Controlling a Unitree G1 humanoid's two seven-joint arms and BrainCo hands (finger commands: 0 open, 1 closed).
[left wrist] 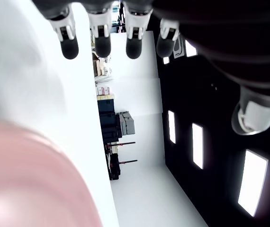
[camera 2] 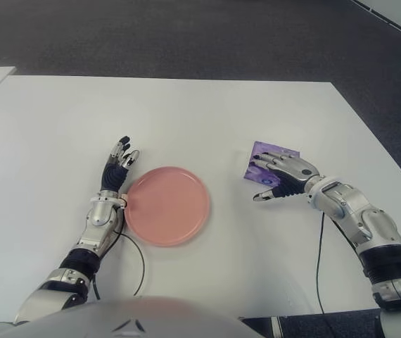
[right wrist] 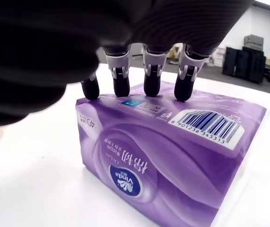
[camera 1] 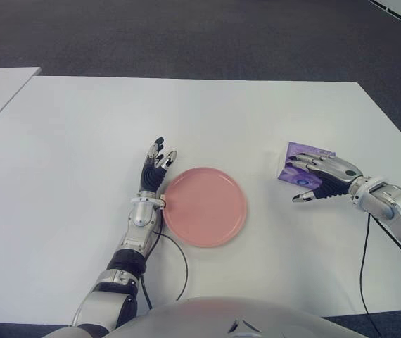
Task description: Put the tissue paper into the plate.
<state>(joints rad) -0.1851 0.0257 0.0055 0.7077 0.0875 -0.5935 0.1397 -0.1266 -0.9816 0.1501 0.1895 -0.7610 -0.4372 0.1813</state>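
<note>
Fingers (right wrist: 151,78) atop tissue pack (right wrist: 173,156), plate (camera 1: 204,205) apart.

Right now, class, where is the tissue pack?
The tissue pack lies on the white table, on the robot's right of the pink plate, under the right hand fingers.

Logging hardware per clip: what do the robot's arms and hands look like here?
Both arms are silver-grey metal with black joint bands. The left hand and right hand have black palms, silver finger segments and dark rubbery fingertips. A thin black cable trails from each forearm.
</note>
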